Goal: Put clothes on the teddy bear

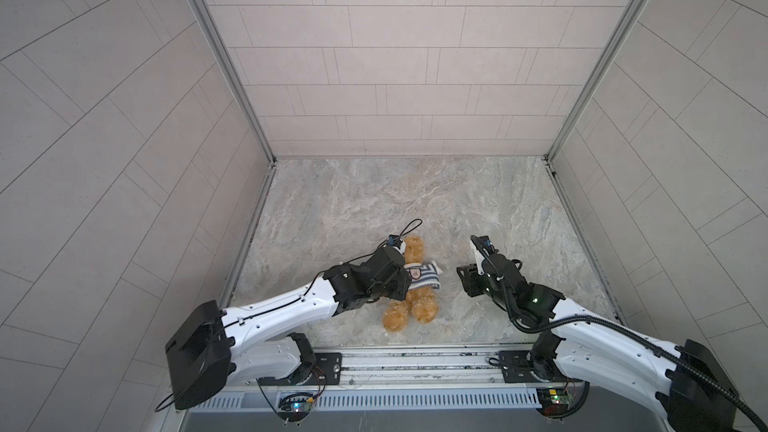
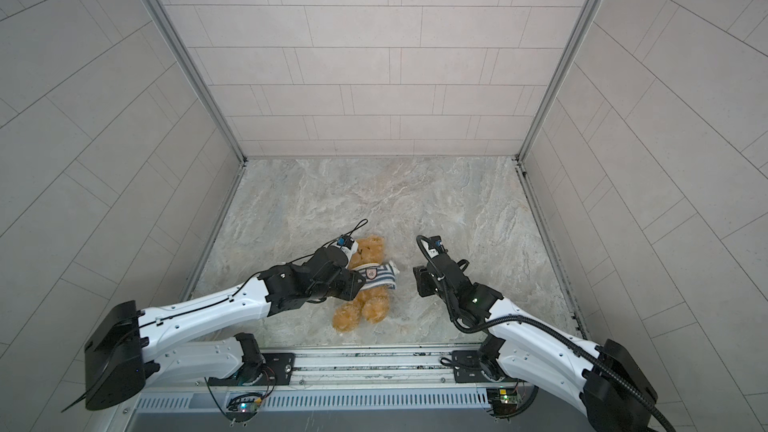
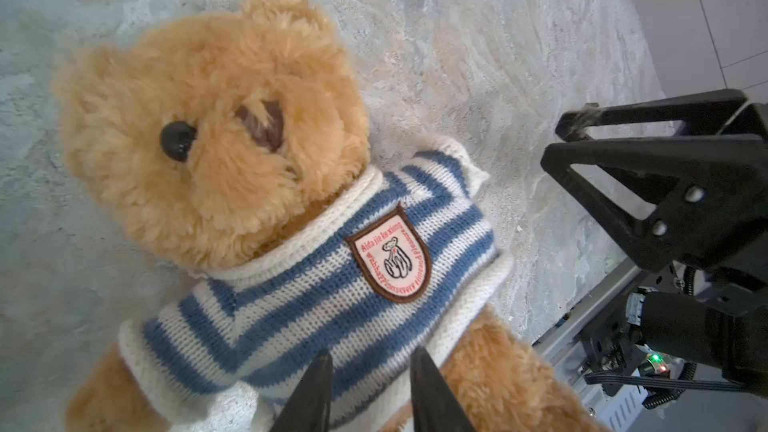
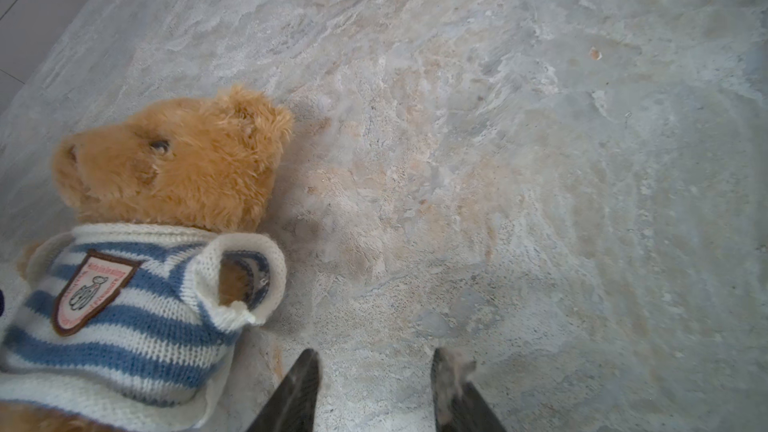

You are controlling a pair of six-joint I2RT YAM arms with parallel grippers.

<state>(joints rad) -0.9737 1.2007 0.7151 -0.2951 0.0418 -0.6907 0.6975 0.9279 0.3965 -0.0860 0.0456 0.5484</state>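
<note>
The teddy bear point(image 1: 423, 306) point(image 2: 376, 305) lies on its back on the marbled floor, head toward the back wall. A blue-and-white striped shirt point(image 1: 420, 277) point(image 3: 316, 305) point(image 4: 124, 326) with a shield badge covers its chest. One sleeve point(image 4: 249, 280) gapes, with the paw tucked inside it. My left gripper point(image 3: 372, 357) hangs over the shirt's lower hem, fingertips apart, and the knit between them lies flat. My right gripper point(image 4: 376, 361) point(image 1: 465, 280) point(image 2: 422, 282) stands open over bare floor just right of the bear, with fluff stuck on one fingertip point(image 4: 451, 363).
Tiled walls point(image 1: 399, 56) close in the floor at the back and on both sides. A metal rail point(image 1: 415, 361) carrying both arm bases runs along the front edge. A small orange crumb point(image 4: 595, 53) lies on the floor.
</note>
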